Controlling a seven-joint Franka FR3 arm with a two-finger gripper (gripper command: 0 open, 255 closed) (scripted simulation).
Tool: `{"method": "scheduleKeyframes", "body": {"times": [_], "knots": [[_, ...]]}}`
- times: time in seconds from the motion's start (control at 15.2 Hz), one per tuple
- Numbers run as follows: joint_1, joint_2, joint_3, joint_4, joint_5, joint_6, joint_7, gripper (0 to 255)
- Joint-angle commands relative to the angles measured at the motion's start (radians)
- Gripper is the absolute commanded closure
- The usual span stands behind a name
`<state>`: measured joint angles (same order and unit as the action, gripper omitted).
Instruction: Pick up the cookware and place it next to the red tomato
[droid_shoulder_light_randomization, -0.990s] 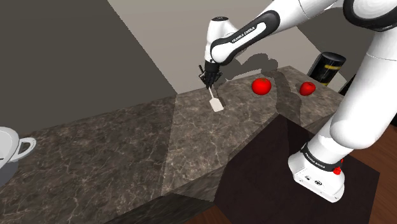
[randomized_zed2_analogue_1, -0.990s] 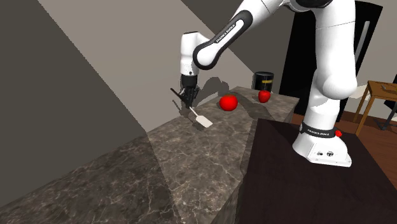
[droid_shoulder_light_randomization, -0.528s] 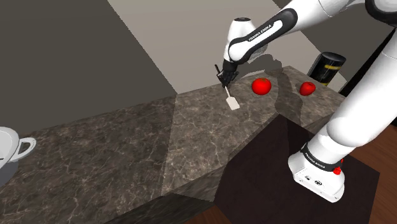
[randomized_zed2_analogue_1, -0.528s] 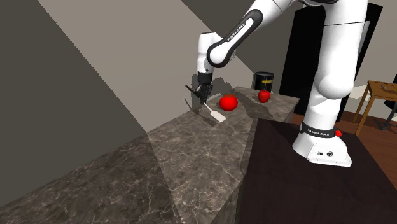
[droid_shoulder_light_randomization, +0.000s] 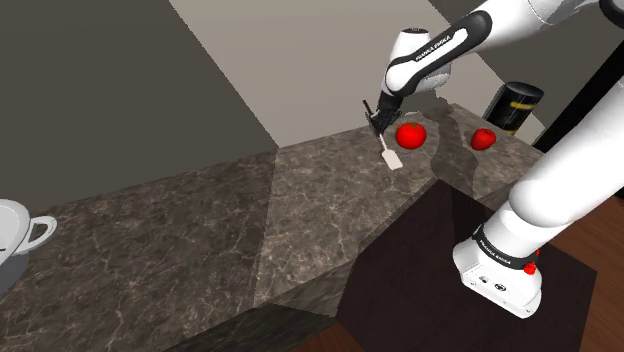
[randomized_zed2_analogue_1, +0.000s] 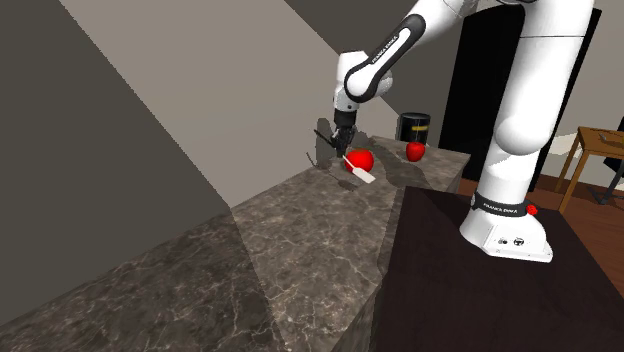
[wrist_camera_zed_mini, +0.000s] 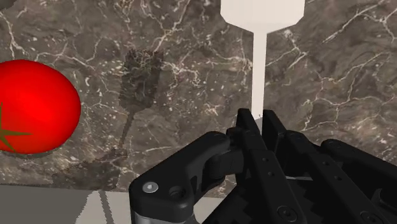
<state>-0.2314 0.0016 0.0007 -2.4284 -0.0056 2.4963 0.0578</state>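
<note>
Gripper (droid_shoulder_light_randomization: 377, 119), jaws clamped on spatula (droid_shoulder_light_randomization: 392, 159) handle, blade hanging over counter (droid_shoulder_light_randomization: 300, 200) near tomato (droid_shoulder_light_randomization: 411, 134).

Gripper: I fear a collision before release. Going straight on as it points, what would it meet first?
Probably the dark marbled countertop, though the white spatula clasped in the gripper would touch down first. The red tomato lies off to one side. Depth is unclear.
</note>
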Motion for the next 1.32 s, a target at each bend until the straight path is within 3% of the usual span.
{"method": "scheduleKeyframes", "body": {"times": [0.0, 0.59, 1.25], "knots": [[-0.029, -0.027, -0.029, -0.026, 0.006, -0.001, -0.064, 255], [-0.145, -0.06, -0.162, -0.065, 0.019, 0.003, -0.323, 255], [-0.271, -0.003, -0.307, 0.008, 0.06, -0.02, -0.626, 255]]}}
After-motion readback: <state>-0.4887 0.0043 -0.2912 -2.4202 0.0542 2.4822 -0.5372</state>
